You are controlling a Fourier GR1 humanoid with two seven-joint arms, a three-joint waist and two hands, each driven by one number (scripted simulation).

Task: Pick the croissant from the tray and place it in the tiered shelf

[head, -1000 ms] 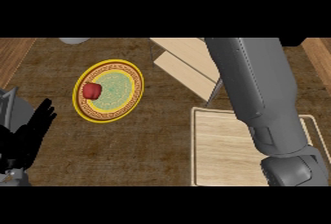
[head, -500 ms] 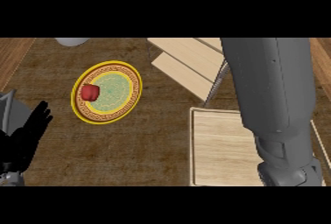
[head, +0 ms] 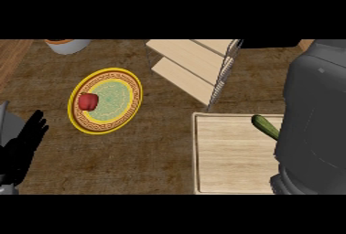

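Grey right forearm (head: 314,123) fills your near right, covering part of the pale wooden tray (head: 229,155); its hand and the croissant are hidden from you. Your black left hand (head: 24,144) rests released at the left edge. Farther off sit the yellow-rimmed plate (head: 128,98) and the tiered wooden shelf (head: 192,61).

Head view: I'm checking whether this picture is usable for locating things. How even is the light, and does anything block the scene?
Head view: light is flat and even over the counter, with no glare and only faint shadow under the tiered shelf. The right forearm fills the right edge and hides part of the tray; no croissant shows. The left hand rests open at the left edge.
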